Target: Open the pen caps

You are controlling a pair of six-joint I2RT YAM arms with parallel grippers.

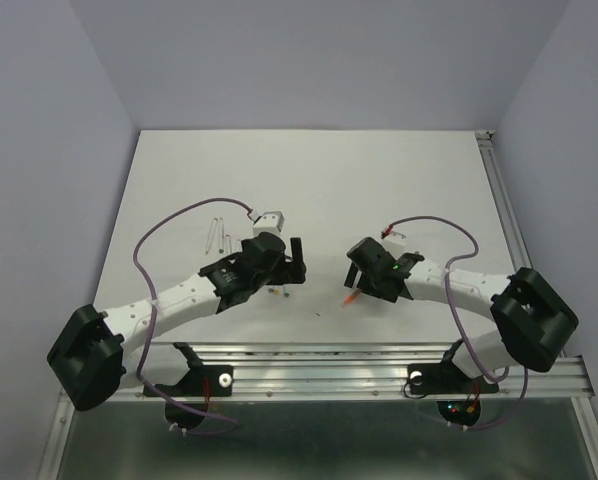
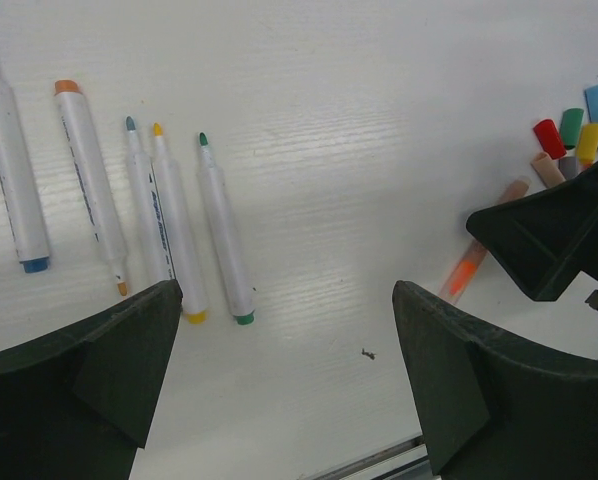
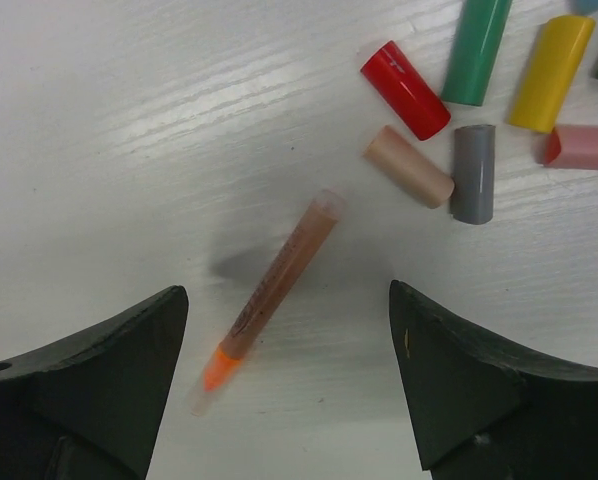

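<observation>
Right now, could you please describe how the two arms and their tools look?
The left arm and right arm have white links and bulky black joints. A purple cable loops along each. The left tool and right tool are black, with broad wedge-shaped fingers.

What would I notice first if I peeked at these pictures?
Probably the bright pen caps, red, green, yellow, grey and pink, scattered together at the top right of the right wrist view. Just below them an orange-tipped pen shows between the wide-apart right fingers. In the left wrist view, a neat row of white pens lies at the left.
</observation>
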